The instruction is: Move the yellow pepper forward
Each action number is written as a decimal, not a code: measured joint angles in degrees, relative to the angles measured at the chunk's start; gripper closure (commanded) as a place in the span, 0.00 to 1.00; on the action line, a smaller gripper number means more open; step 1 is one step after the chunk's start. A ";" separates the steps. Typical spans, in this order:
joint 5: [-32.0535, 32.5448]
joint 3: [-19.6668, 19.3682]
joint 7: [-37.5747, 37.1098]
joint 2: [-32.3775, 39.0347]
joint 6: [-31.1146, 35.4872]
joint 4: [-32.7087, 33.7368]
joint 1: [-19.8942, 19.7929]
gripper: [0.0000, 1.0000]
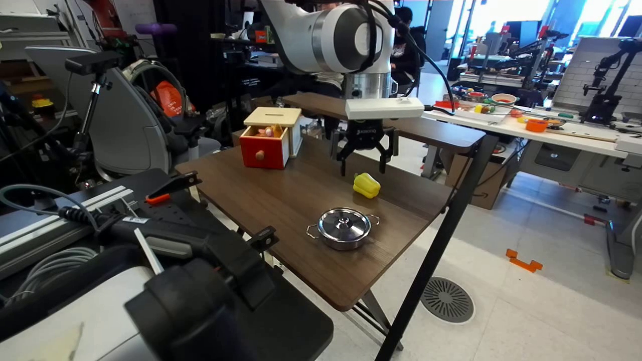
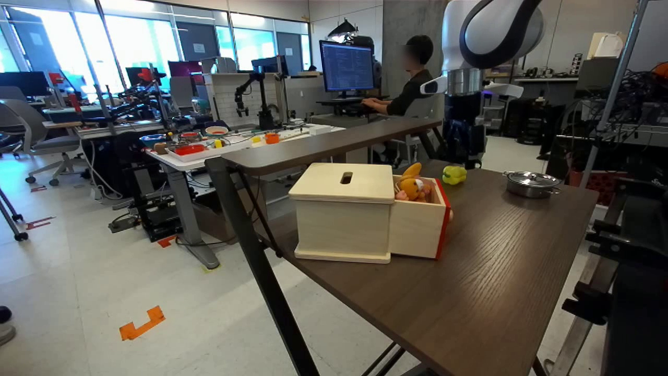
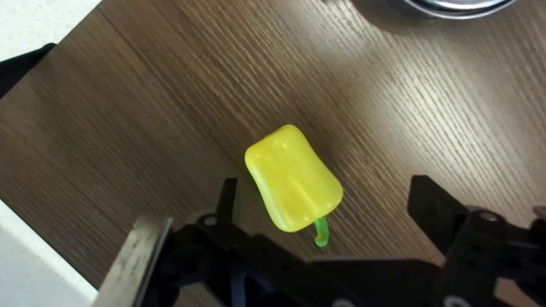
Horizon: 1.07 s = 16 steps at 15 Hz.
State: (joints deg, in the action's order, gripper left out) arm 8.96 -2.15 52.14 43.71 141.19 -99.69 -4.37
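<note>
The yellow pepper (image 1: pixel 366 185) lies on its side on the brown table (image 1: pixel 281 195). It also shows in an exterior view (image 2: pixel 454 175) near the table's far side. In the wrist view the pepper (image 3: pixel 294 181) has its green stem pointing toward the gripper's base. My gripper (image 1: pixel 363 169) is open and empty, above the table near the pepper. In the wrist view the pepper lies between the lines of the two spread fingers (image 3: pixel 325 182), closer to the left finger. Neither finger touches it. In an exterior view the gripper's fingers (image 2: pixel 466 156) are dark and hard to make out.
A silver lidded pot (image 1: pixel 344 225) stands near the pepper; its rim shows in the wrist view (image 3: pixel 460 13). A wooden box (image 2: pixel 344 219) has its red-fronted drawer (image 1: pixel 263 153) open with toys inside. A raised brown shelf (image 1: pixel 441 135) runs along one table side.
</note>
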 measured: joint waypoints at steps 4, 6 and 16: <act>0.67 0.07 -0.58 3.27 -1.06 4.02 0.03 0.32; 0.81 0.21 -0.62 4.48 -1.10 5.22 0.04 0.49; 0.93 0.26 -0.62 5.23 -1.63 6.84 -0.47 0.71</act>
State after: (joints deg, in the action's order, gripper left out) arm 9.89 -1.89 51.52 48.94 139.55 -92.84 -4.84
